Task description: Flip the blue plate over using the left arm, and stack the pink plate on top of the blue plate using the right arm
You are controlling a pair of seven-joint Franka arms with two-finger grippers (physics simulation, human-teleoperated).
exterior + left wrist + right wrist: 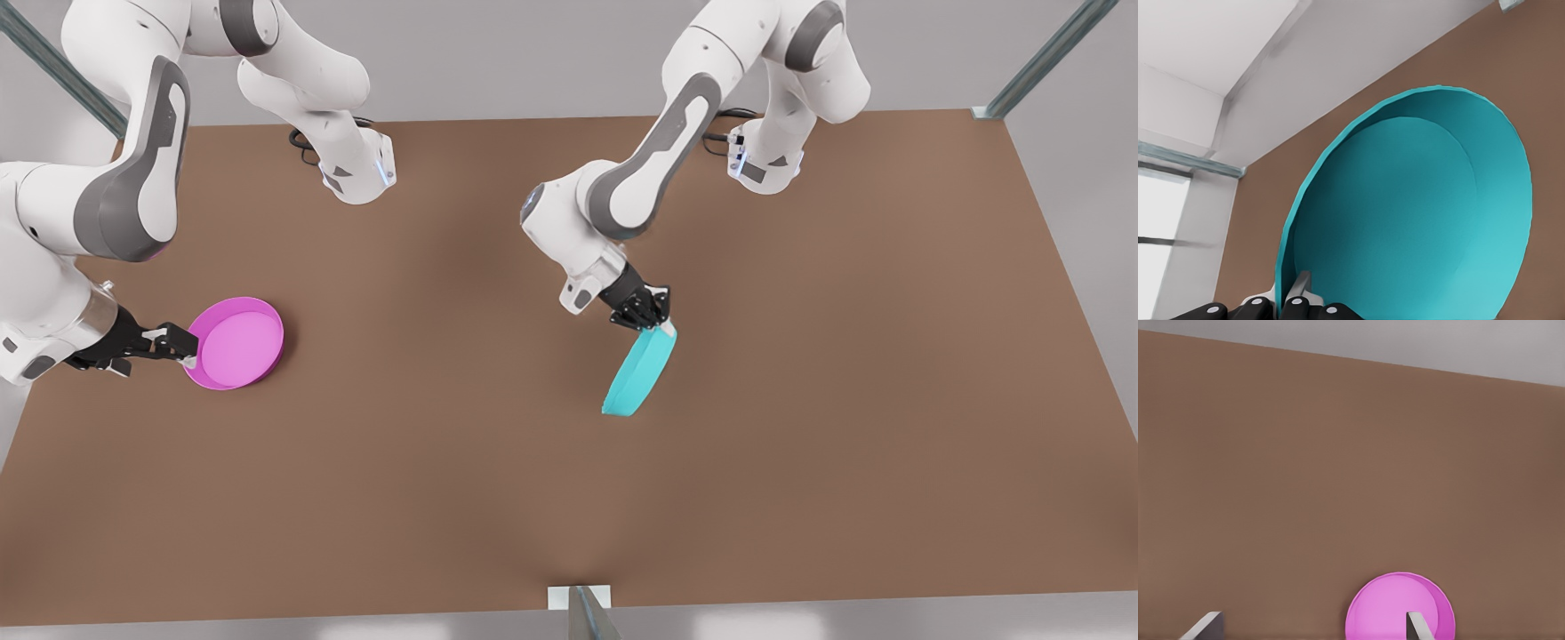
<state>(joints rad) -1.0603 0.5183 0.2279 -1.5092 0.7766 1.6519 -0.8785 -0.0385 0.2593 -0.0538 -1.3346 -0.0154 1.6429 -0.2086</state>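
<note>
A plain brown table [498, 462] fills the scene, set against pale grey walls, with slanted metal frame struts [1049, 58] at the far corners and a small metal bracket [582, 604] at the middle of the near edge. Both white arms are mounted at the far edge and reach toward the camera. The left gripper [656, 325], near the table's centre in the front view, has its fingers pinched shut on the rim of the blue plate [638, 370]; the plate hangs from that grip tilted steeply on edge, its lower rim down close to the table, though contact with the surface cannot be told. In the left wrist view the fingers [1300, 288] clamp the rim of the blue plate [1418, 220] from both sides, and the dish's hollow inside faces the camera. At the front view's left, the right gripper [188, 349] sits low at the edge of the pink plate [236, 342], which lies flat on the table with its open side up. Its fingers are spread apart, one fingertip [1417, 625] over the pink plate [1395, 607] in the right wrist view and the other [1205, 627] well off to the side, gripping nothing. The two plates lie well apart.
</note>
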